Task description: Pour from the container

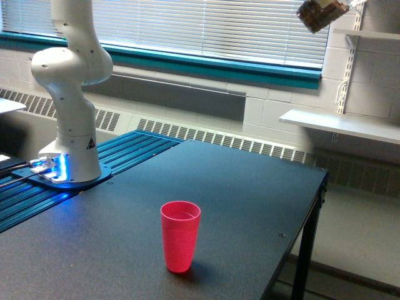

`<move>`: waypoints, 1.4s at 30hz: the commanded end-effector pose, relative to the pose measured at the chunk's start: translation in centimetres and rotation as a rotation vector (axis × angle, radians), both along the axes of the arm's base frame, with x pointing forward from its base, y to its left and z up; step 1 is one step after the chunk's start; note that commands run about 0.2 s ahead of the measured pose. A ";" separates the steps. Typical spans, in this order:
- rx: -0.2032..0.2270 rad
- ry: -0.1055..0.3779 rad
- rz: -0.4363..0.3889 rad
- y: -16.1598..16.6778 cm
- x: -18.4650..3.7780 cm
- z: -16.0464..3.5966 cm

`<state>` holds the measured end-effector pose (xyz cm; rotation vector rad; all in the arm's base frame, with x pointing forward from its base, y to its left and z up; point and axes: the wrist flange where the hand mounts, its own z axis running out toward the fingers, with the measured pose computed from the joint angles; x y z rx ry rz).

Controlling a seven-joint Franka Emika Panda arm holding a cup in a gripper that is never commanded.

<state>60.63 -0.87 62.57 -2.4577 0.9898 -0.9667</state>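
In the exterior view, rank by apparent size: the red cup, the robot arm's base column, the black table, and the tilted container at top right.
Table
Base column
Red cup
Container, partly cropped and at a different depth, so smallest only by appearance.

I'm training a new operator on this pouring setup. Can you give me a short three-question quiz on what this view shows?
1. True or false: the red cup stands upright on the dark table.
2. Where is the arm's base? A) the exterior view's left, B) the exterior view's right, C) behind the cup.
3. Fill in: the brownish object at the top of the view is ___ the cup: directly above, or up and off to the exterior view's right?

Key: 1. True. 2. A. 3. Up and off to the exterior view's right; it is blurred, but it is the container, not the gripper.
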 end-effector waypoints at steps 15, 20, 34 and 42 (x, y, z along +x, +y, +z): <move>-0.015 0.034 -0.068 -0.8 -2.3 -0.3; -0.012 0.060 -0.130 -2.5 -3.5 -1.4; 0.039 0.134 -0.321 -8.1 -8.3 -7.2; 0.083 0.195 -0.416 -10.6 -11.3 -10.5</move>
